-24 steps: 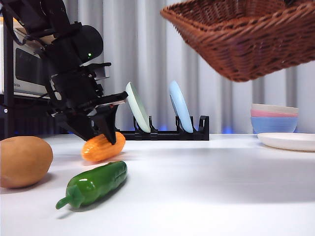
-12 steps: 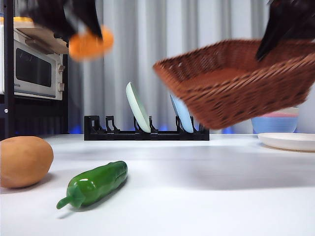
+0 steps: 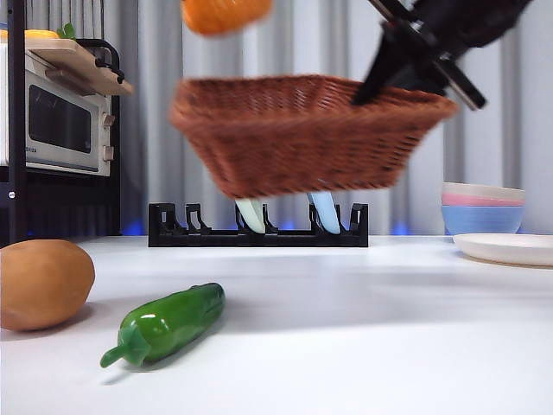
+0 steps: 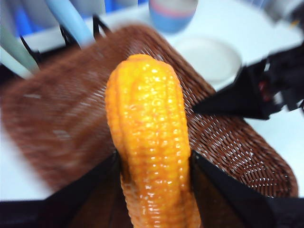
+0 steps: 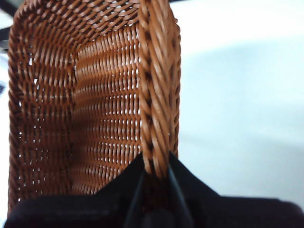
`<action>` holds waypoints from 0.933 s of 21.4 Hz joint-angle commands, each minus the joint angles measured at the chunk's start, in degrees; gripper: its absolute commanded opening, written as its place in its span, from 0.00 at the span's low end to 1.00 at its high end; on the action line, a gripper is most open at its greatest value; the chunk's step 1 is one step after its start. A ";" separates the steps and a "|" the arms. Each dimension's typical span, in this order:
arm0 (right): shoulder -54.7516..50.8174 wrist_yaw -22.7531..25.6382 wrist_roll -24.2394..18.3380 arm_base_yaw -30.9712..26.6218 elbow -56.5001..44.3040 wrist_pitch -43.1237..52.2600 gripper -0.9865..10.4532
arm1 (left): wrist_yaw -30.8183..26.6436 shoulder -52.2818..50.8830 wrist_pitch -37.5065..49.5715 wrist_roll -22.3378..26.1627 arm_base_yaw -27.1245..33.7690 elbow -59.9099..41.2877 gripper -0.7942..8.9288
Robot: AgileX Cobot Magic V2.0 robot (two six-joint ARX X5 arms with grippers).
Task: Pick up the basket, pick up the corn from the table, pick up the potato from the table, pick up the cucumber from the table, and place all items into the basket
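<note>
White table (image 3: 363, 328), basket (image 3: 302, 138) aloft, corn (image 3: 226, 13) above

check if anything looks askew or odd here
Nothing is spilled or damaged. The basket hangs in the air, slightly tilted, pinched at its rim by the right gripper. The left gripper holds the corn above it.

Corn (image 3: 226, 15): lifted off the table, carried rightward, now high above the basket. Basket (image 3: 302, 138): moved left and lower, levelled, now beneath the corn.
</note>
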 commanded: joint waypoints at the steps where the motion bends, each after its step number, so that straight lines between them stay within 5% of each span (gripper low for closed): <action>1: -0.26 -0.57 2.91 1.51 -0.09 1.68 0.08 | -3.04 3.37 -0.26 -0.39 -3.39 -0.61 0.07; 7: -0.26 -0.61 3.30 2.19 -0.09 1.64 0.08 | -4.52 10.54 -0.63 -0.37 -7.45 -0.61 0.09; 8: -0.26 -0.61 3.32 2.16 -0.09 1.64 0.08 | -4.52 11.58 -0.98 -0.42 -7.65 -0.61 0.15; 10: -0.31 -0.59 3.32 2.14 -0.09 1.44 0.08 | -4.50 12.87 -2.43 -0.85 -7.65 -0.61 0.60; 11: -0.31 -0.59 3.30 2.14 -0.09 1.44 0.08 | -4.50 12.92 -3.08 -1.01 -7.63 -0.61 0.67; 20: -0.31 -0.50 3.26 2.05 -0.09 1.46 0.08 | -4.74 -5.88 -11.08 -0.17 -8.70 -0.59 0.66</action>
